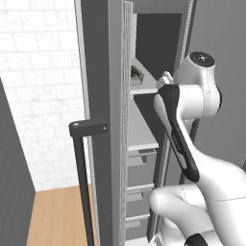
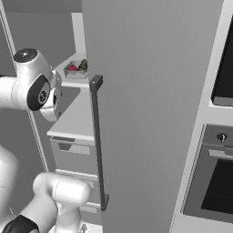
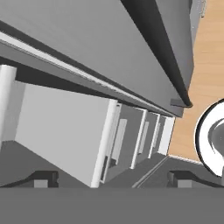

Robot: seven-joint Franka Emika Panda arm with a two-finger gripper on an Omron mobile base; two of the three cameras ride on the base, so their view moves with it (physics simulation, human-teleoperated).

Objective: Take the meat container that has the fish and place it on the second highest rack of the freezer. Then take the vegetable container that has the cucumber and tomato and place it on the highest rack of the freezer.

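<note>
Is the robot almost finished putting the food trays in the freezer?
Part seems done: the vegetable container with the tomato and cucumber sits on a white shelf inside the open freezer. Whether that shelf is the highest rack, I cannot tell. In the left base view a tray rests on a shelf; its contents are too small to name. The gripper is open and empty, and the shelf below the vegetables is bare, so the meat container remains to be placed there.

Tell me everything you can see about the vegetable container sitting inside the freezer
The vegetable container is a small, shallow grey tray with low walls, plastic-looking. It sits flat on a white shelf inside the open freezer, partly hidden behind the door's edge. Inside it lie a red tomato and, beside that, a dark green cucumber. Nothing else touches it; the robot's arm is nearby but apart from it.
</note>
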